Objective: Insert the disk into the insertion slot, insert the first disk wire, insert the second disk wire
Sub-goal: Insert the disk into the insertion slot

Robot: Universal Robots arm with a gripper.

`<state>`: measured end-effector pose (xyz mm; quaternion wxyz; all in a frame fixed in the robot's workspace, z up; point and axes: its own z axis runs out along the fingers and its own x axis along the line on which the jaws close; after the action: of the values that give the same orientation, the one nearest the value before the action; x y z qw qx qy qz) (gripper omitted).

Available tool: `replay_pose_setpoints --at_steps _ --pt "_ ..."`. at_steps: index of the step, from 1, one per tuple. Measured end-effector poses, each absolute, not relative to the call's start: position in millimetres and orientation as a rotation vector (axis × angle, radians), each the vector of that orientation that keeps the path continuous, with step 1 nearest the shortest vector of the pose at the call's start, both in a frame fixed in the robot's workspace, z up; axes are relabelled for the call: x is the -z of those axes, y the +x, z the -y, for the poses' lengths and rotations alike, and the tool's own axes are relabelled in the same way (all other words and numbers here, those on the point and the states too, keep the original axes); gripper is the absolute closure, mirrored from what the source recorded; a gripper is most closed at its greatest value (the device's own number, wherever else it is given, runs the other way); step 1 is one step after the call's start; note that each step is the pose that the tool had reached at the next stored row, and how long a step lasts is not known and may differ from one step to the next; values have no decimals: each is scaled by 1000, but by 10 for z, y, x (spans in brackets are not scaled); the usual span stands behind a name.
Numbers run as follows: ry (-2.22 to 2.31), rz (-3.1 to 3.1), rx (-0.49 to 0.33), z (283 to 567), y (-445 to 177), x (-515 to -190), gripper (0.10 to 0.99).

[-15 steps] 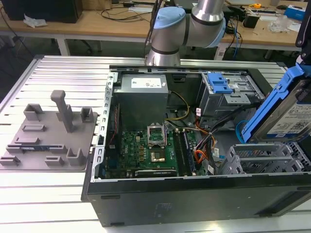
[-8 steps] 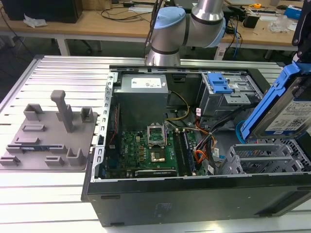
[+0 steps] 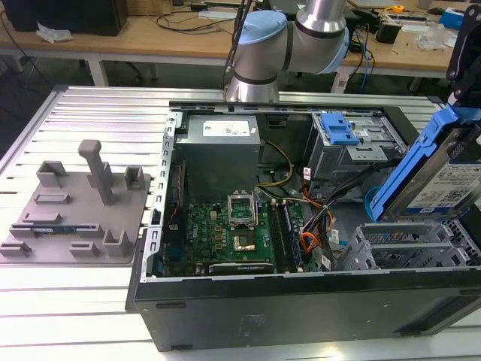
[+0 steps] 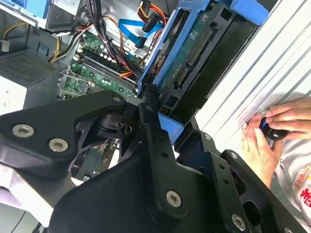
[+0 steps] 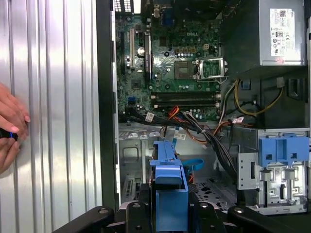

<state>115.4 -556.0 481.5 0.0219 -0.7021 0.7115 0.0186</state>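
Fingers [image 4: 148,121] of the gripper [image 5: 169,212] are clamping the blue carrier [image 5: 170,191] of the disk [image 3: 443,184], so the disk is sitting pinched between them and jutting out ahead. We are seeing it hanging tilted just above the insertion slot [image 3: 398,244], not yet in. We are judging this step wants the carrier squared to the opening and eased in straight, clearing the loose cables [image 3: 319,226] beyond.

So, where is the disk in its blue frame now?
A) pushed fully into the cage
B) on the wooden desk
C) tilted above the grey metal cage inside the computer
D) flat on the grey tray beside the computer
C: the end effector grips the disk, which is tilted over the cage, not inside it.
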Motion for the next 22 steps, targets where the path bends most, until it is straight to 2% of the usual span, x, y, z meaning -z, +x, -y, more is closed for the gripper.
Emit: replay_pose_setpoints --at_steps 22 --pt "-2176 -2205 -57 5588 1154 -4721 722"
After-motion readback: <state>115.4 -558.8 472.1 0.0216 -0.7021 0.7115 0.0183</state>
